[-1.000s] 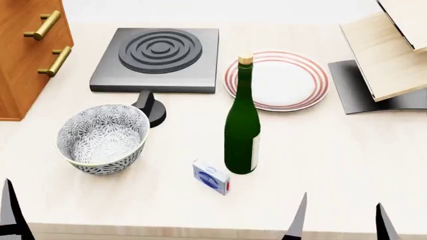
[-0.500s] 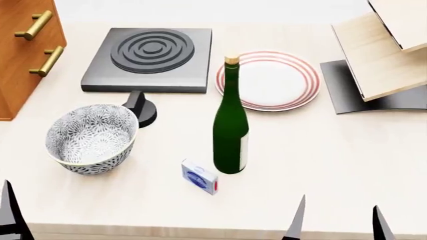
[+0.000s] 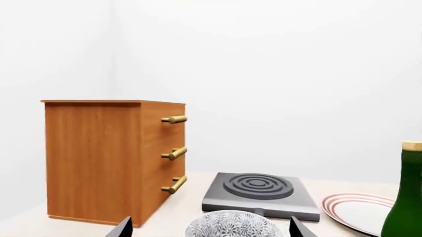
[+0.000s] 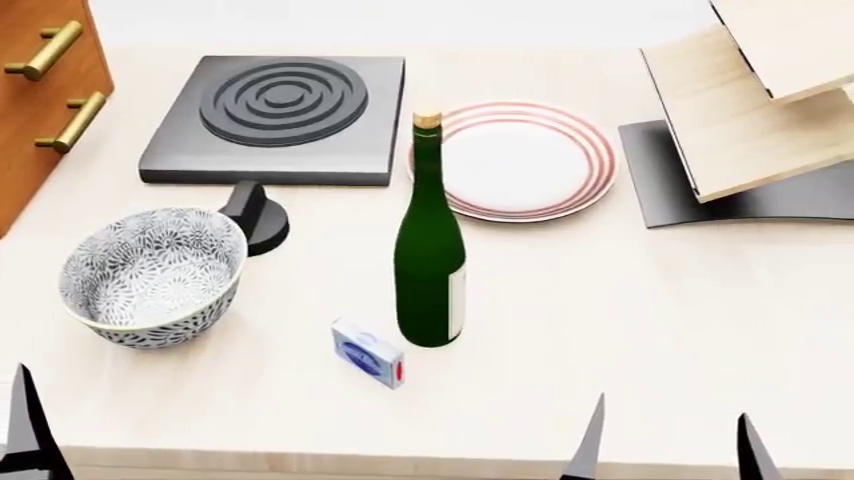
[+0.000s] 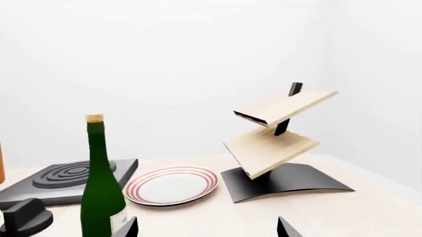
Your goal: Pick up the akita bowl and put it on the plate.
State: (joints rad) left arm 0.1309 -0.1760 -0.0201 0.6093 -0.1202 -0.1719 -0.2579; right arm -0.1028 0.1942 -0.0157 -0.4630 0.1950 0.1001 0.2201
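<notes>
Only claw tips visible: left claw, right claw cropped.

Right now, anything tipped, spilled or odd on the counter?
Nothing stands out. The grey-black flower-patterned white ceramic bowl sits upright and empty, the flat white plate with red rings is bare, and the tall green glass bottle stands upright with its cork in. The small blue-and-white box lies flat beside the bottle.

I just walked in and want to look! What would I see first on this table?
Probably the tall green bottle standing in the middle, with a little blue box by its base. Left of it sits the flowery bowl, and behind the bottle lies the red-ringed plate, next to a grey burner.
</notes>
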